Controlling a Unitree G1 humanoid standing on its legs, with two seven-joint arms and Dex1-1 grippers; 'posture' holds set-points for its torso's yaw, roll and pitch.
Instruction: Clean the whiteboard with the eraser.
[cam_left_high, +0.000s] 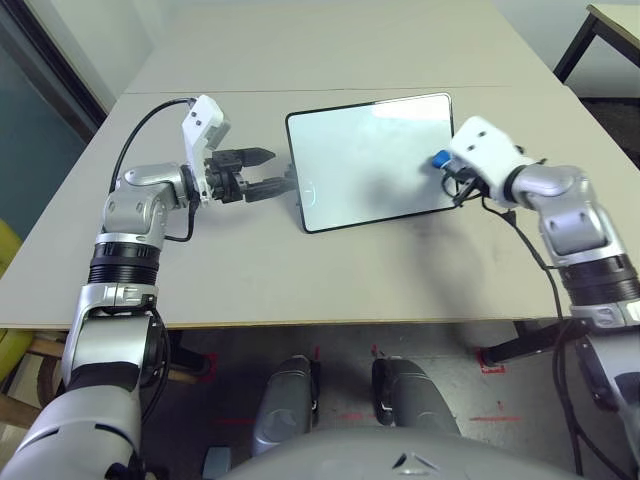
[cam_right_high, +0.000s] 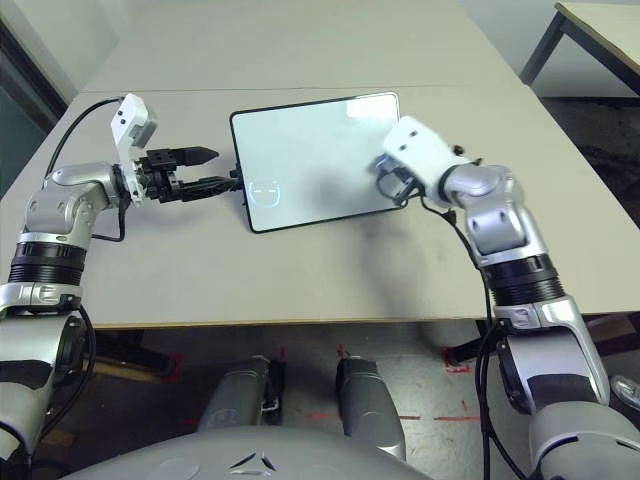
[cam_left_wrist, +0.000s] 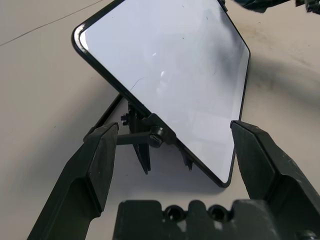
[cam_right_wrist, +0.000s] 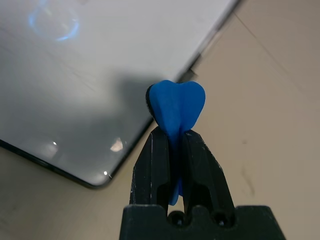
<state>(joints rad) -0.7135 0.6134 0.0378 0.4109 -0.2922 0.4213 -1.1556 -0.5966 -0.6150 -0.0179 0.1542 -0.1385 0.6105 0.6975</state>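
Your right gripper (cam_right_wrist: 174, 137) pinches blue eraser (cam_right_wrist: 175, 107) by narrow waist, at whiteboard's right edge; smooth lobes could twist if you press hard. Your left gripper (cam_left_wrist: 172, 135), fingers spread, sits by whiteboard's left edge, stand (cam_left_wrist: 145, 132) between fingertips, seemingly unclamped; one-sided push could skid or tip board. Whiteboard (cam_left_high: 370, 165): glossy, rounded corners, thin black frame, faint marks; off desk's front edge, matte beige desk (cam_left_high: 240, 285) beneath.

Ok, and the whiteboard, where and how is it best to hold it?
Probably grip the whiteboard by its thin frame at the robot's left edge, coming from that side: the left gripper's open fingers already face it, and the rim is slim.
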